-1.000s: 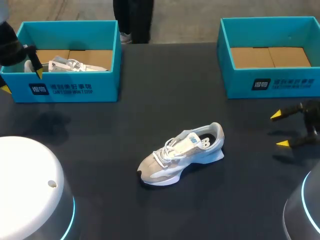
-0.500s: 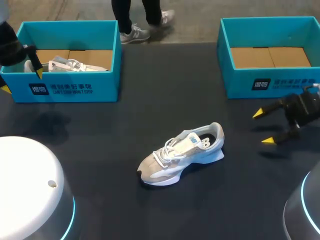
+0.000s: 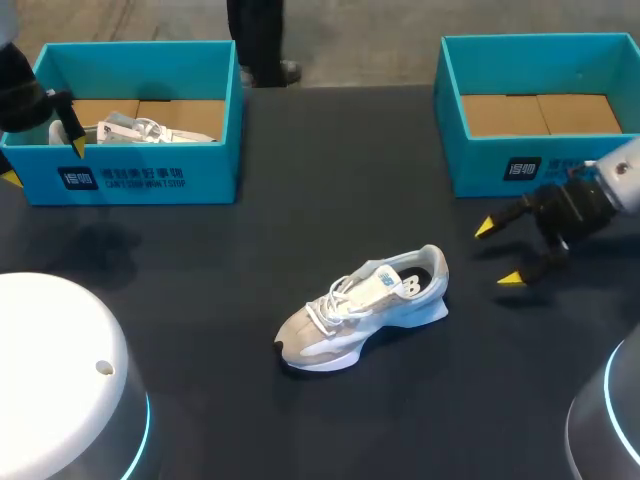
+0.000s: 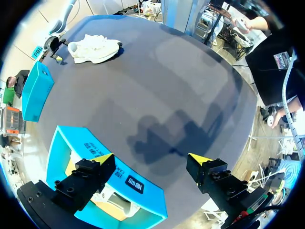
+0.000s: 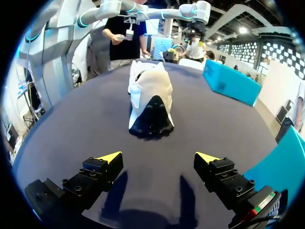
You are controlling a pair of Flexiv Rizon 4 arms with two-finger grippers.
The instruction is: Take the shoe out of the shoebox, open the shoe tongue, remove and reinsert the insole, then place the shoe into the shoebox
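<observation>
My right gripper (image 3: pixel 497 253), jaws spread and empty, faces the heel of the mid-frame shoe (image 3: pixel 365 307) along its length; my left gripper (image 3: pixel 44 163), also open, is farther, upper left.

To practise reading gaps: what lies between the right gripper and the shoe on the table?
Nothing: only bare dark table separates the right gripper from the shoe, as the head view and right wrist view both show.

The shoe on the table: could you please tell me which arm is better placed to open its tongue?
Probably the right: the right gripper, open, hangs near the shoe, facing its heel, nothing between. The left gripper is far off by the left shoebox.
</observation>
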